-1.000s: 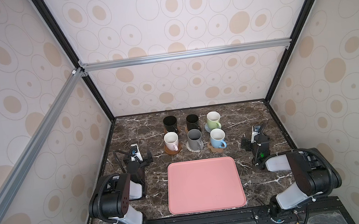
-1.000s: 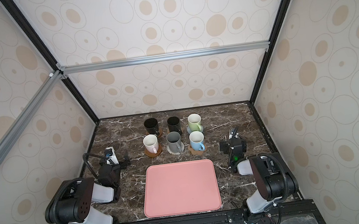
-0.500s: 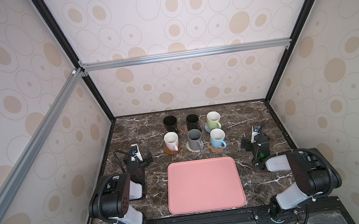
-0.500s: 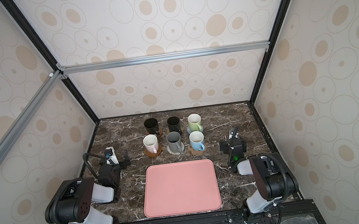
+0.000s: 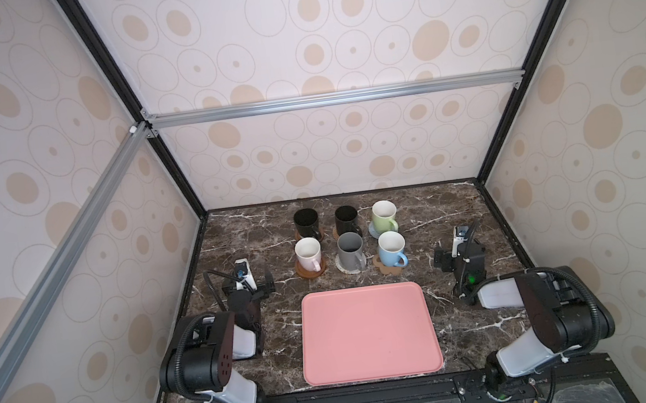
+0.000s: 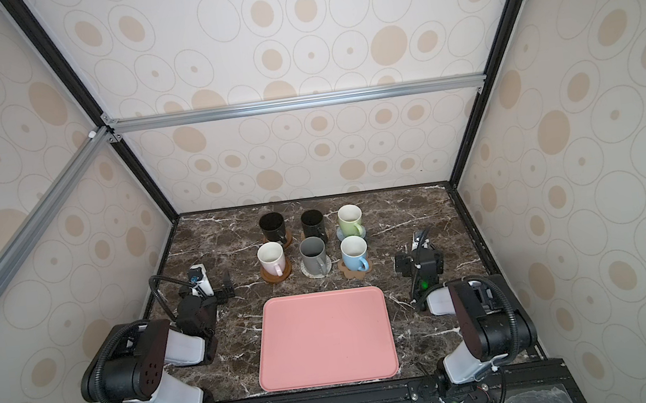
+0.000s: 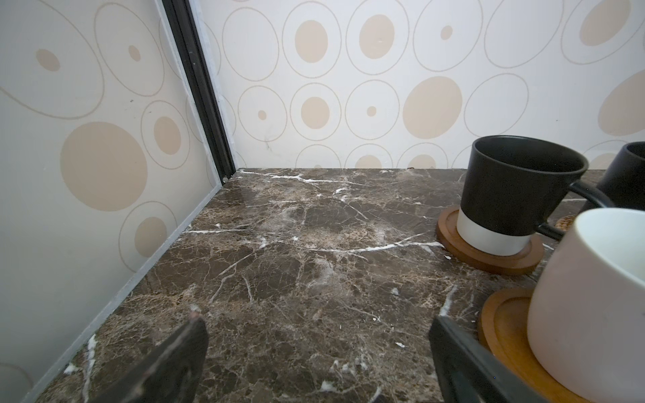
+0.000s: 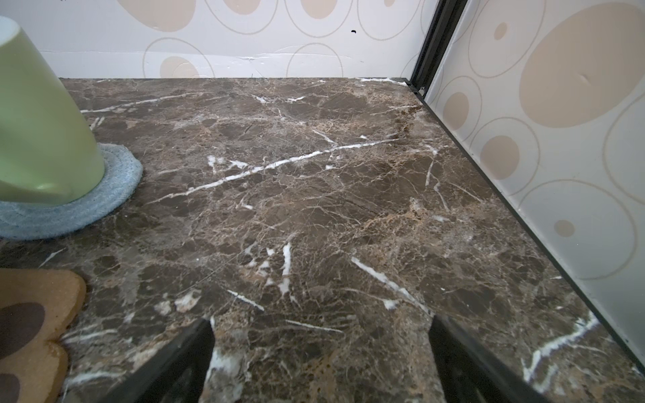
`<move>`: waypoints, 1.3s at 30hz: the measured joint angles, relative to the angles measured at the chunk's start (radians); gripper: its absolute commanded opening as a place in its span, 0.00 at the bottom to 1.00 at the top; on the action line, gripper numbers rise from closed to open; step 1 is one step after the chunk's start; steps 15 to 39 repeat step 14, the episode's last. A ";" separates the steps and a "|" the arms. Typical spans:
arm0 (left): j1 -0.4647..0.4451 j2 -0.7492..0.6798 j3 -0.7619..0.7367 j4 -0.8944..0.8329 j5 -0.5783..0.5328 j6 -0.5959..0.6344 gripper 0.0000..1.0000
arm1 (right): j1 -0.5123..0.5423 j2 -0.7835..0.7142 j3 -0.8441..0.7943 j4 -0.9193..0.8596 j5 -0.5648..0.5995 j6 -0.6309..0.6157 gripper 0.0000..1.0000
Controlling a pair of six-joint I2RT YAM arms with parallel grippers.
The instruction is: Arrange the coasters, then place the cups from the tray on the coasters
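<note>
Cups (image 5: 349, 245), all 6, stand on 6 coasters (image 5: 312, 271) in 2 rows of 3 at 12 o'clock of the pink tray (image 5: 368, 331). Left gripper (image 7: 316, 328) at 10 o'clock and right gripper (image 8: 321, 328) at 2 o'clock gape wide, holding nothing.

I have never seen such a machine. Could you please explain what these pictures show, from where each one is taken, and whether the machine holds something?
Both top views look down on two robot arms, the left arm and the right arm, at a marble table. The other two pictures come from a camera on each wrist, just behind the left gripper and the right gripper. Both are open and hold nothing. Six cups stand on six coasters beyond the pink tray, which is empty.
</note>
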 measured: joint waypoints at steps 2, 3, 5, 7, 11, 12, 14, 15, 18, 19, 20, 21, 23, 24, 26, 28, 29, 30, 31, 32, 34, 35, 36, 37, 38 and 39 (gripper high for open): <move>0.000 0.000 0.000 0.000 0.000 0.000 1.00 | 0.000 0.000 0.000 0.000 0.000 0.000 1.00; 0.000 0.000 0.000 0.000 0.000 0.000 1.00 | 0.000 0.000 0.000 0.000 0.000 0.000 1.00; 0.000 0.000 0.000 0.000 0.000 0.000 1.00 | 0.000 0.000 0.000 0.000 0.000 0.000 1.00; 0.000 0.000 0.001 -0.002 0.000 0.000 1.00 | 0.000 0.000 0.000 0.000 0.000 0.000 1.00; 0.000 0.002 0.013 -0.016 0.000 0.000 1.00 | 0.000 0.000 0.000 0.000 0.000 0.000 1.00; 0.000 0.002 0.013 -0.018 0.001 0.000 1.00 | 0.000 0.000 0.000 0.000 0.000 0.000 1.00; 0.000 0.002 0.013 -0.019 0.001 0.000 1.00 | 0.000 0.000 0.000 0.000 0.000 0.000 1.00; 0.000 0.002 0.013 -0.019 0.001 0.000 1.00 | 0.000 0.000 0.000 0.000 0.000 0.000 1.00; 0.000 0.002 0.013 -0.019 0.001 0.000 1.00 | 0.000 0.000 0.000 0.000 0.000 0.000 1.00; 0.000 0.002 0.013 -0.019 0.001 0.000 1.00 | 0.000 0.000 0.000 0.000 0.000 0.000 1.00; 0.000 0.002 0.013 -0.019 0.001 0.000 1.00 | 0.000 0.000 0.000 0.000 0.000 0.000 1.00; 0.000 0.002 0.013 -0.019 0.001 0.000 1.00 | 0.000 0.000 0.000 0.000 0.000 0.000 1.00; 0.000 0.002 0.013 -0.019 0.001 0.000 1.00 | 0.000 0.000 0.000 0.000 0.000 0.000 1.00; 0.000 0.002 0.013 -0.019 0.001 0.000 1.00 | 0.000 0.000 0.000 0.000 0.000 0.000 1.00; 0.000 0.002 0.013 -0.019 0.001 0.000 1.00 | 0.000 0.000 0.000 0.000 0.000 0.000 1.00; 0.000 0.002 0.013 -0.019 0.001 0.000 1.00 | 0.000 0.000 0.000 0.000 0.000 0.000 1.00; 0.000 0.002 0.013 -0.019 0.001 0.000 1.00 | 0.000 0.000 0.000 0.000 0.000 0.000 1.00; 0.000 0.002 0.013 -0.019 0.001 0.000 1.00 | 0.000 0.000 0.000 0.000 0.000 0.000 1.00; 0.000 0.002 0.013 -0.019 0.001 0.000 1.00 | 0.000 0.000 0.000 0.000 0.000 0.000 1.00; 0.000 0.002 0.013 -0.019 0.001 0.000 1.00 | 0.000 0.000 0.000 0.000 0.000 0.000 1.00; 0.000 0.002 0.013 -0.019 0.001 0.000 1.00 | 0.000 0.000 0.000 0.000 0.000 0.000 1.00; 0.000 0.002 0.013 -0.019 0.001 0.000 1.00 | 0.000 0.000 0.000 0.000 0.000 0.000 1.00; 0.000 0.002 0.013 -0.019 0.001 0.000 1.00 | 0.000 0.000 0.000 0.000 0.000 0.000 1.00; 0.000 0.002 0.013 -0.019 0.001 0.000 1.00 | 0.000 0.000 0.000 0.000 0.000 0.000 1.00; 0.000 0.002 0.013 -0.019 0.001 0.000 1.00 | 0.000 0.000 0.000 0.000 0.000 0.000 1.00; 0.000 0.002 0.013 -0.019 0.001 0.000 1.00 | 0.000 0.000 0.000 0.000 0.000 0.000 1.00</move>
